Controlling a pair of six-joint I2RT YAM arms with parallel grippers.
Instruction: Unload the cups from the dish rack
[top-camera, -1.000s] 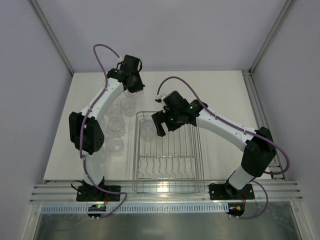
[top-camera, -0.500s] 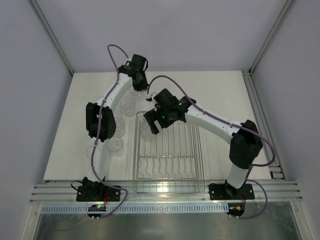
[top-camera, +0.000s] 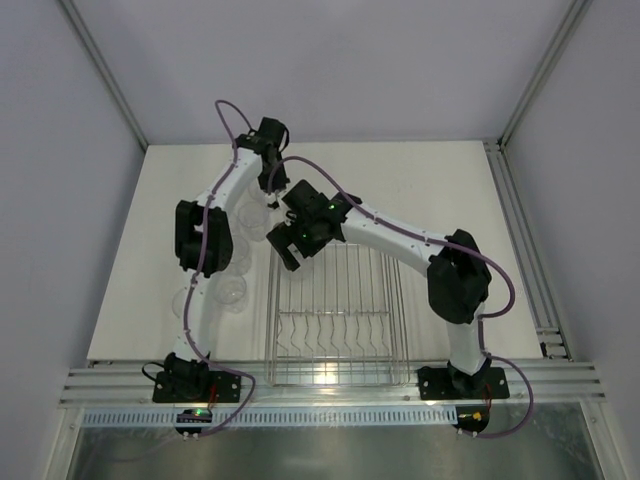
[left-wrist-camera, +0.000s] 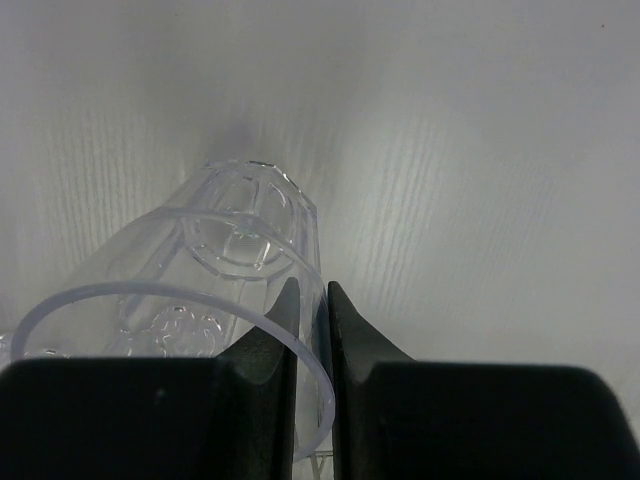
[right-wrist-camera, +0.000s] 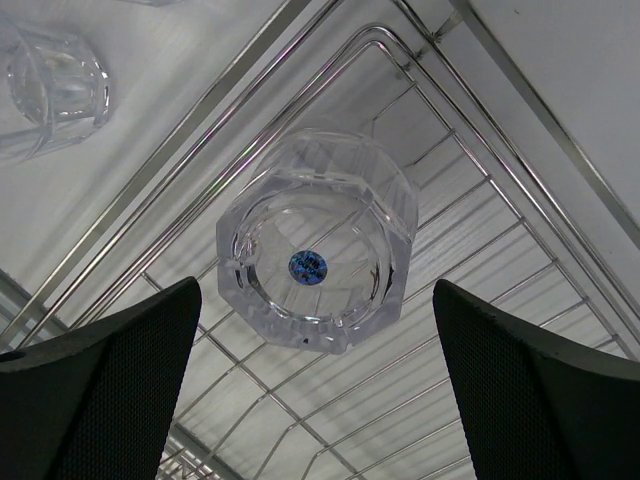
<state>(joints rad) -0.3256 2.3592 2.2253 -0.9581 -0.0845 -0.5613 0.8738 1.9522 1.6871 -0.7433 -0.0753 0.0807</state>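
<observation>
White table (top-camera: 450, 200) — dish rack (top-camera: 338, 330) on it, clear cups (top-camera: 232, 290) just left.

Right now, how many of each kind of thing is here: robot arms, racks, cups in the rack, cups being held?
Robot arms: 2 (left arm, right arm)
Dish rack: 1
Racked cup: 1
Held cup, pinched by the left gripper: 1
Total: 5
Not tallied: loose cups on the table beside the rack, too clear and hidden to count.

cup (left-wrist-camera: 240, 225) rim behind left tool (left-wrist-camera: 312, 292), dish rack (right-wrist-camera: 470, 250) cropped
</observation>
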